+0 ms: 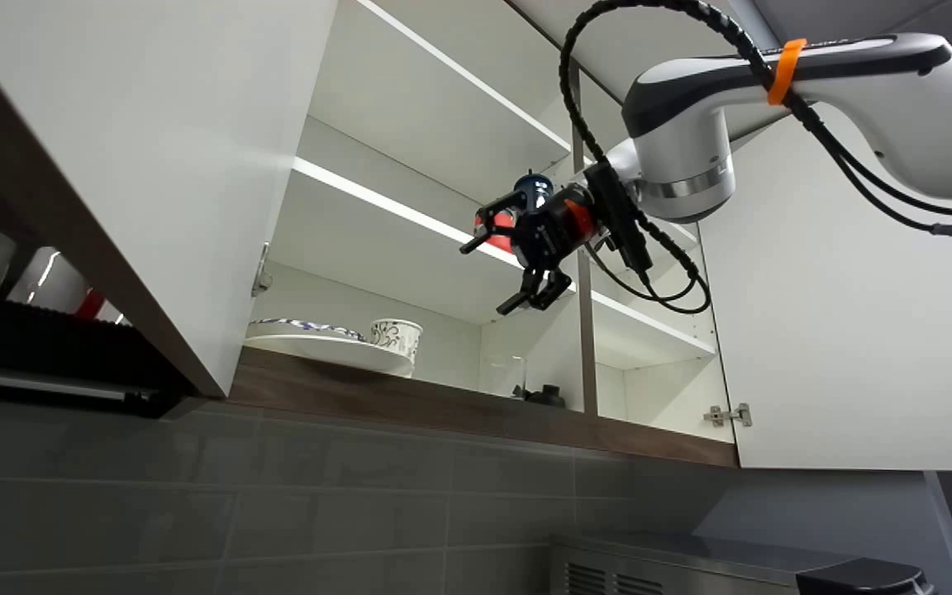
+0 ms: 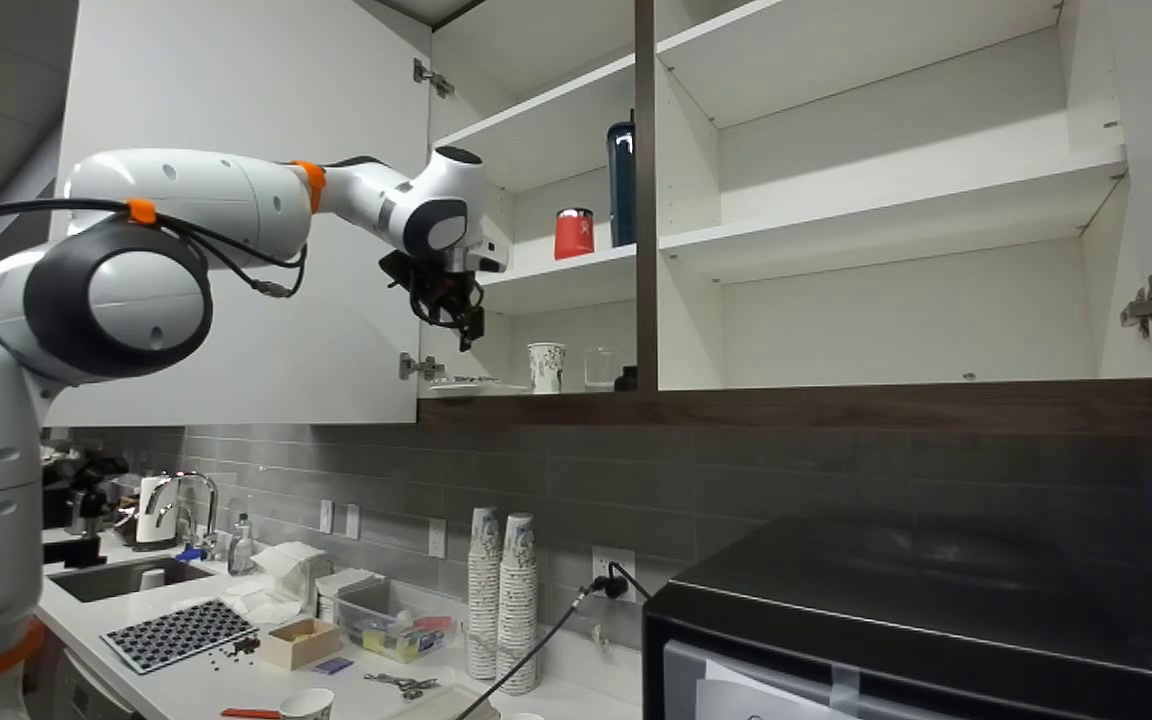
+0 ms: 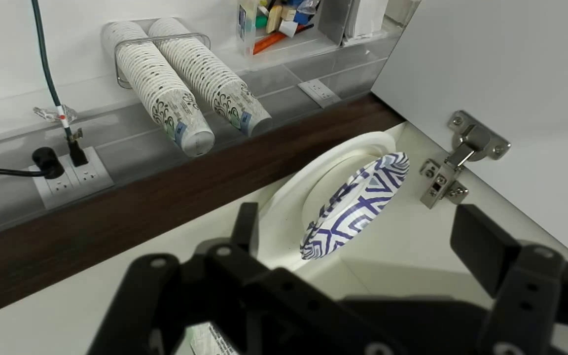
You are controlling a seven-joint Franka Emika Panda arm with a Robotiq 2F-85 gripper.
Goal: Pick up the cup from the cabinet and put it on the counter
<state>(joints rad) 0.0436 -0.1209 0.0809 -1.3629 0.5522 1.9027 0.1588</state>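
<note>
The cup [image 1: 396, 335] is small and whitish with a dark swirl pattern and no handle. It stands upright on the bottom level of the white cabinet [image 1: 476, 406], right of the plates, and it also shows in an exterior view [image 2: 546, 367]. In the wrist view only a piece of the cup [image 3: 209, 340] shows low behind my gripper's left finger. My gripper [image 1: 483, 279] is open and empty, in front of the cabinet and above the cup, apart from it. In the wrist view its fingers [image 3: 363, 239] stand wide apart. The white counter [image 2: 181, 685] lies below the cabinet.
A white plate [image 1: 344, 350] and a blue-patterned plate [image 3: 355, 209] lie beside the cup; a clear glass [image 2: 598, 369] stands on its other side. A red cup [image 2: 574, 234] and dark bottle [image 2: 622, 185] are on the shelf above. Cup stacks [image 2: 501, 610] and a black appliance [image 2: 896, 600] stand below.
</note>
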